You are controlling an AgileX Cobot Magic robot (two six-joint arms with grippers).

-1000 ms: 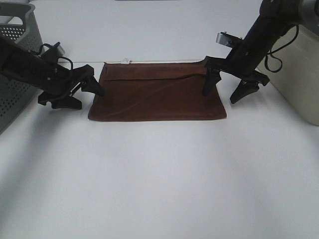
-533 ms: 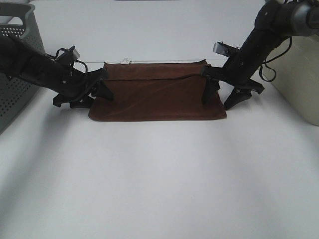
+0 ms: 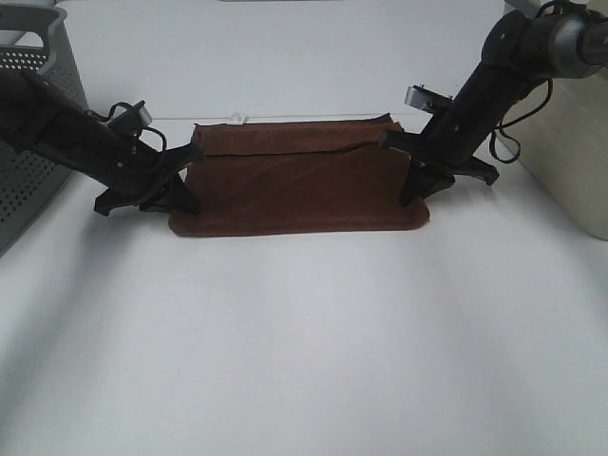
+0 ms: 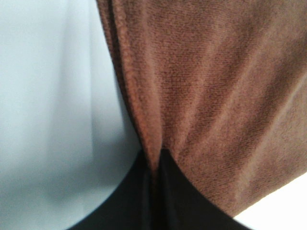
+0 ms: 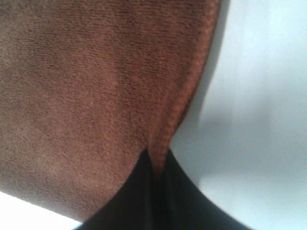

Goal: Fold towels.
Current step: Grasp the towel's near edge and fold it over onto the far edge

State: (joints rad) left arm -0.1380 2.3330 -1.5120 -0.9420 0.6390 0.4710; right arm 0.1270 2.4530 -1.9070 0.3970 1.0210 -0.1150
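A dark reddish-brown towel (image 3: 299,180) lies folded flat on the white table, with a small white tag (image 3: 237,119) at its far left corner. My left gripper (image 3: 182,195) is shut on the towel's left edge near the front corner. In the left wrist view the hem (image 4: 144,129) runs pinched between the black fingers (image 4: 165,191). My right gripper (image 3: 416,190) is shut on the towel's right edge. The right wrist view shows that hem (image 5: 184,105) clamped between the fingers (image 5: 144,191).
A grey perforated basket (image 3: 33,104) stands at the far left behind my left arm. A cream-coloured bin (image 3: 575,133) stands at the right edge behind my right arm. Bare white tabletop (image 3: 304,342) spreads in front of the towel.
Both grippers went from wide open beside the towel to shut on its side edges. The left one moved right onto the left edge, the right one moved in onto the right edge.
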